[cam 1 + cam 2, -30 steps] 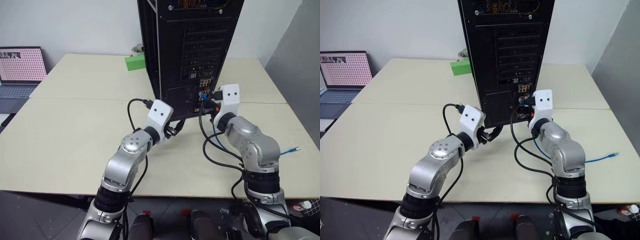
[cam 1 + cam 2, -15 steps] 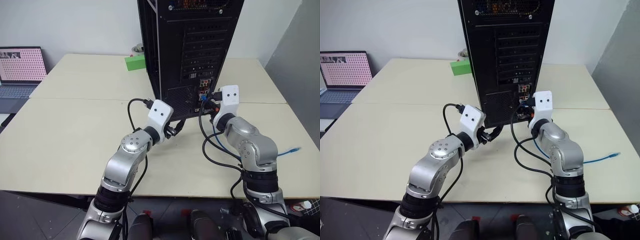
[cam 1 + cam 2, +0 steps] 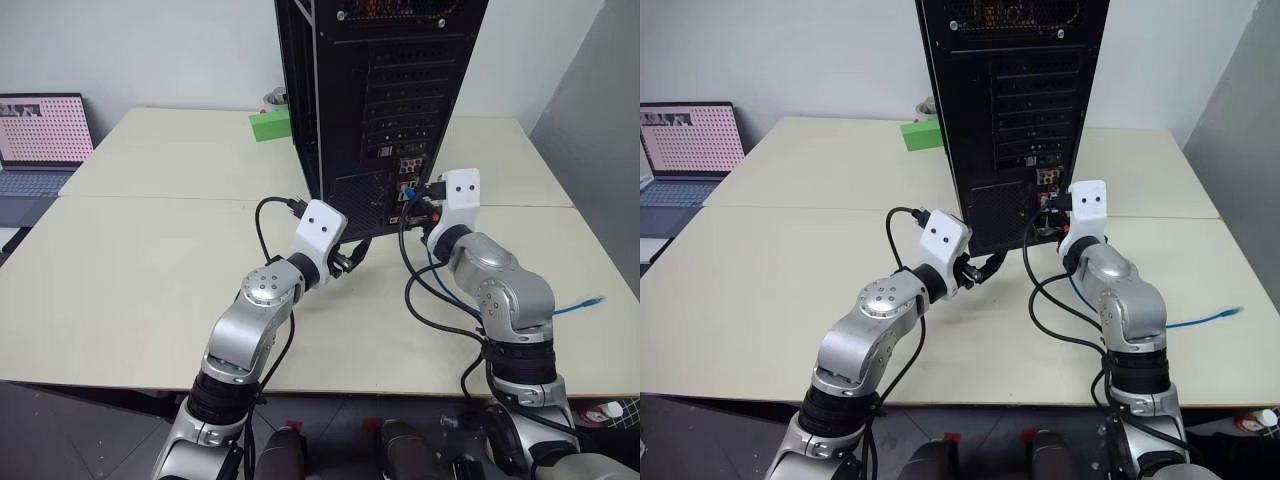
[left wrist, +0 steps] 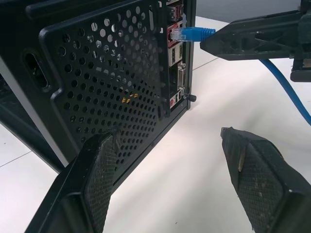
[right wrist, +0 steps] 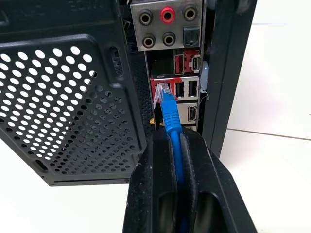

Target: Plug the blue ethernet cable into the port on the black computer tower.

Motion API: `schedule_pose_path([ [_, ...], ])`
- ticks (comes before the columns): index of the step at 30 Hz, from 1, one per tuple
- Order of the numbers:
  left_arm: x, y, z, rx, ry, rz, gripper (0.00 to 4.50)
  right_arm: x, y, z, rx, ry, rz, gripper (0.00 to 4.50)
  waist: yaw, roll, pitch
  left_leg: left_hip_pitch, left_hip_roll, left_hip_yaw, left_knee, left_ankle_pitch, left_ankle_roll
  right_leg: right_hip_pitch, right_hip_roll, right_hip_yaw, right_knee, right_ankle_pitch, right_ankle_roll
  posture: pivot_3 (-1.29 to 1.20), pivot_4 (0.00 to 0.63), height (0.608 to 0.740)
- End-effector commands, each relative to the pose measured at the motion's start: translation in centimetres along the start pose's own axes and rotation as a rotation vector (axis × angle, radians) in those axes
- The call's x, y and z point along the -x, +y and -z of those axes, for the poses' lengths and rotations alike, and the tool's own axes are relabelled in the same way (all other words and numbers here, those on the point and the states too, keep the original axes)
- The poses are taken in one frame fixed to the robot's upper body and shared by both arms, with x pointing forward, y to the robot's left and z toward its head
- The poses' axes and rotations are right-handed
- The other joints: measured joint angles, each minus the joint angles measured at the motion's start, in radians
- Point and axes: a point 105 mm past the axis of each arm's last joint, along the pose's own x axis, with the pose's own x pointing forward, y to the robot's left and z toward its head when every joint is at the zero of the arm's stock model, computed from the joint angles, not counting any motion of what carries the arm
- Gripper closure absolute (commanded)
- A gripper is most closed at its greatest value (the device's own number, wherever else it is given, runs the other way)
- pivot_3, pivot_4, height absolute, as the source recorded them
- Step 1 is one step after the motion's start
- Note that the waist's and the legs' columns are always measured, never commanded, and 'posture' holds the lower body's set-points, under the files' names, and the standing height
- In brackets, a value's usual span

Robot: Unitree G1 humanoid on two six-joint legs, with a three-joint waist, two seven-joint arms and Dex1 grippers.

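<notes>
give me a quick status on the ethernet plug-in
Right gripper shut on thin blue ethernet cable, clear plug at the port of tall black computer tower. Left gripper open, holding nothing. Nothing blocking.

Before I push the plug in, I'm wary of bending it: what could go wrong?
The clear plug looks tilted at the port, so it may jam. The right tool pinches the blue ethernet cable behind the plug, which could flex. The black computer tower might slide.

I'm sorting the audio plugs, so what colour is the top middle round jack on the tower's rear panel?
Red: the top middle round jack shows best in the right wrist view.
</notes>
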Motion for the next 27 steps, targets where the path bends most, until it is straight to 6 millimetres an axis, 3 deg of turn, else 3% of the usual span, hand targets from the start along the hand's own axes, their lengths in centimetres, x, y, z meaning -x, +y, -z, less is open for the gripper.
schedule_pose_path([
  [1, 0.14, -0.26, -1.48, -0.034, -0.054, 0.009, 0.98, -0.05, 0.39, -1.59, 0.000, -0.057, -0.017, 4.50, 0.000, 0.000, 0.000, 0.000, 0.000, 0.000, 0.000, 0.000, 0.000, 0.000, 0.000, 0.000, 0.000, 0.000, 0.000, 0.00, 0.150, 0.740],
  [12, 0.16, -0.30, -1.30, -0.030, -0.049, 0.007, 0.98, -0.60, -0.22, -1.25, -0.005, -0.066, 0.041, 4.50, -0.003, 0.000, 0.000, 0.000, 0.000, 0.000, 0.000, 0.000, 0.000, 0.000, 0.000, 0.000, 0.000, 0.000, 0.000, 0.00, 0.150, 0.740],
  [27, 0.12, -0.41, -1.21, -0.035, -0.046, 0.016, 0.98, 0.10, 0.35, -2.01, -0.009, -0.087, 0.014, 4.50, -0.013, 0.000, 0.000, 0.000, 0.000, 0.000, 0.000, 0.000, 0.000, 0.000, 0.000, 0.000, 0.000, 0.000, 0.000, 0.00, 0.150, 0.740],
])
